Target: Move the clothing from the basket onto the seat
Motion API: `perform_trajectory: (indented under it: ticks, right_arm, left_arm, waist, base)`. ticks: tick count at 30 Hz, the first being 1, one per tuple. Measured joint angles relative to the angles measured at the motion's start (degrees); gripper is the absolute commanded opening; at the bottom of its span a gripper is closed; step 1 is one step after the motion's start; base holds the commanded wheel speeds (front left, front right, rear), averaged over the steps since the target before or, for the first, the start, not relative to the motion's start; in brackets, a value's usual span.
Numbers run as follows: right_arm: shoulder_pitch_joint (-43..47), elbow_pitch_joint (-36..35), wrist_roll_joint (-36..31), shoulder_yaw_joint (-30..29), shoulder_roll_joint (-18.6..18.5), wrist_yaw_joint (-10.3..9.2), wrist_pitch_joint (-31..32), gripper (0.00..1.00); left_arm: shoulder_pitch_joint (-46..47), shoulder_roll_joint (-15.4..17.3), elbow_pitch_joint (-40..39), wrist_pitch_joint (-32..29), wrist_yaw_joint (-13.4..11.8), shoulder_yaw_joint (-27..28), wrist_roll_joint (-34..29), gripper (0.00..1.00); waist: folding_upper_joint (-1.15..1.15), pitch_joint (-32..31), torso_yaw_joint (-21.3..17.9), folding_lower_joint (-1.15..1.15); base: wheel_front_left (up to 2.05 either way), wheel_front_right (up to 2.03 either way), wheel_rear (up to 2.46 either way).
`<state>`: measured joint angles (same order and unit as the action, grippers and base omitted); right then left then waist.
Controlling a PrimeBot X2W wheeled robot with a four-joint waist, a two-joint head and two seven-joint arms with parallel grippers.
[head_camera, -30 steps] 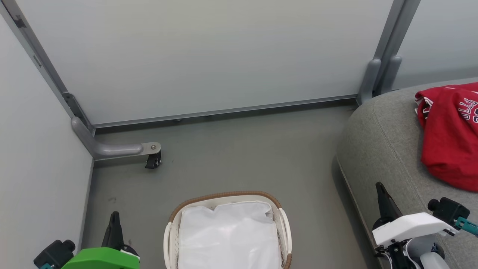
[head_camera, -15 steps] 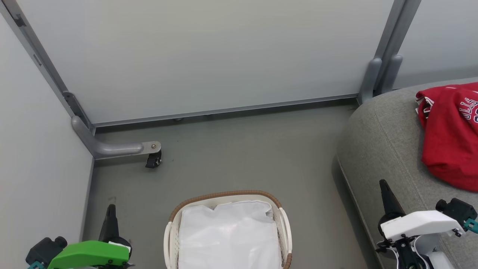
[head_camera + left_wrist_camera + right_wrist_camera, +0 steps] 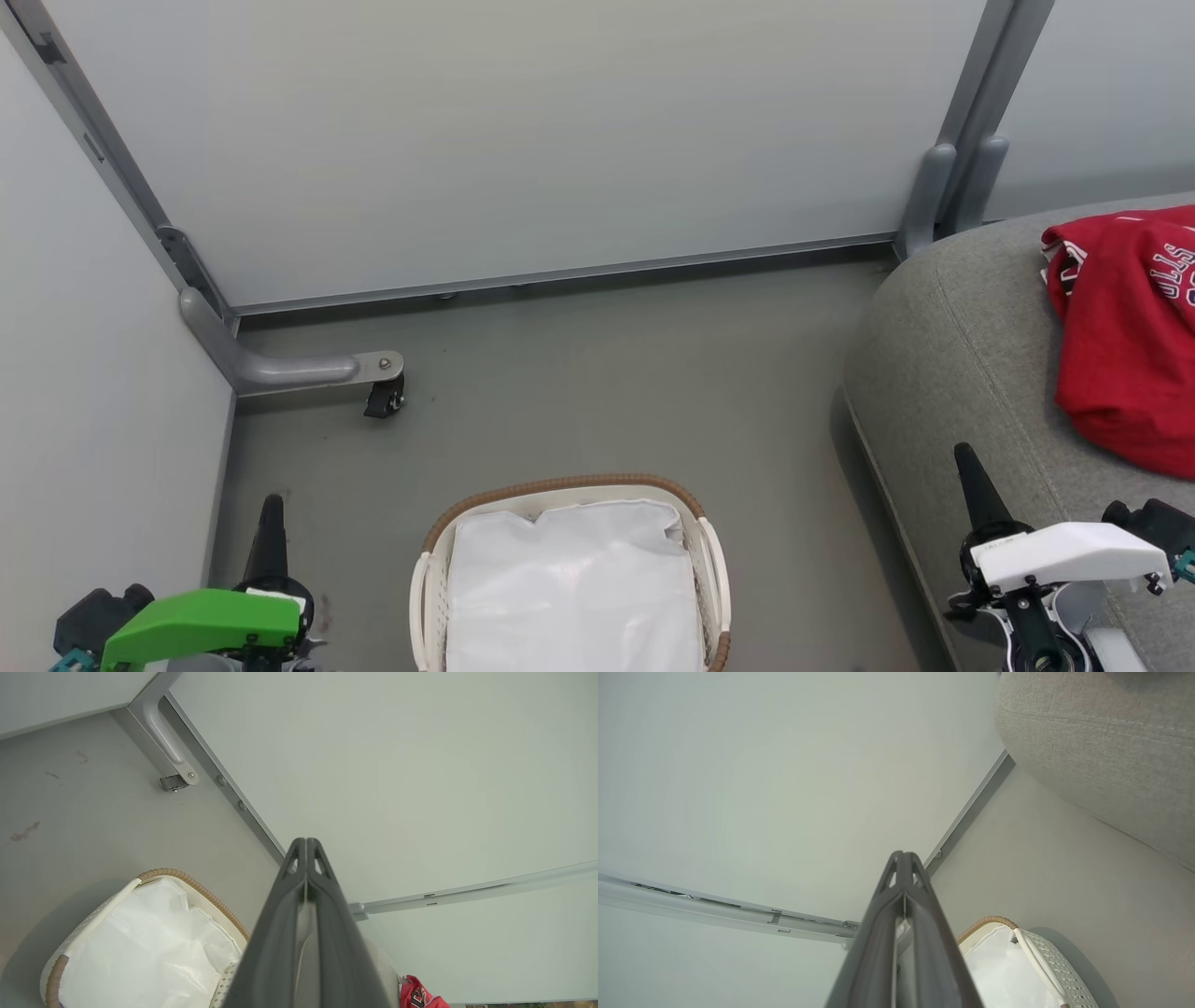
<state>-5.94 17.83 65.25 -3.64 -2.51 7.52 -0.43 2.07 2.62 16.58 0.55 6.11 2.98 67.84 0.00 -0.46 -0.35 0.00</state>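
The red clothing [image 3: 1125, 345] with white lettering lies on the grey seat [image 3: 943, 355] at the right; a red corner of the clothing [image 3: 418, 996] peeks in the left wrist view. On the floor at bottom centre stands the white basket [image 3: 429, 597] with its brown rim, holding a plain white liner [image 3: 574, 593]. My left gripper [image 3: 271, 509] is shut and empty, left of the basket. My right gripper [image 3: 964, 462] is shut and empty over the seat's front edge. Both wrist views show the fingers pressed together, the left gripper [image 3: 306, 844] and the right gripper [image 3: 903, 858].
Pale partition panels close the space at the back and left. A grey metal foot with a black caster [image 3: 383, 399] juts onto the floor at the left. Grey posts [image 3: 948, 191] stand by the seat's far corner. Open grey floor lies between basket and panels.
Both grippers have risen slightly in the head view and drifted outward, the left one leftward, the right one rightward. Basket, clothing and seat stay put.
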Motion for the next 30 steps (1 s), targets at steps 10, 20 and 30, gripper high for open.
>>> perform_trajectory:
  ticks: [10, 20, 30]
  right_arm:
    - [0.0, -0.8, 5.6, -0.7, 0.0, 0.0, 1.4, 0.0]
    - [0.0, -1.5, 10.5, -1.2, -0.1, -0.01, 2.7, 0.0]
    - [0.0, -2.2, 15.5, -1.6, -0.1, -0.01, 4.0, 0.0]
  left_arm:
    - [0.8, 0.0, -0.5, -1.6, 0.3, 0.7, 4.9, 0.0]
    - [1.5, 0.0, -1.1, -2.9, 0.5, 1.3, 9.4, 0.0]
    - [2.1, 0.0, -1.5, -4.1, 0.7, 2.0, 14.0, 0.0]
  waist:
    - [0.0, 0.1, 0.1, 0.0]
    - [0.0, 0.2, 0.1, 0.0]
    - [0.0, 0.3, 0.2, 0.0]
  base:
    - [0.0, 0.0, 0.0]
    - [0.0, 0.0, 0.0]
    - [0.0, 0.0, 0.0]
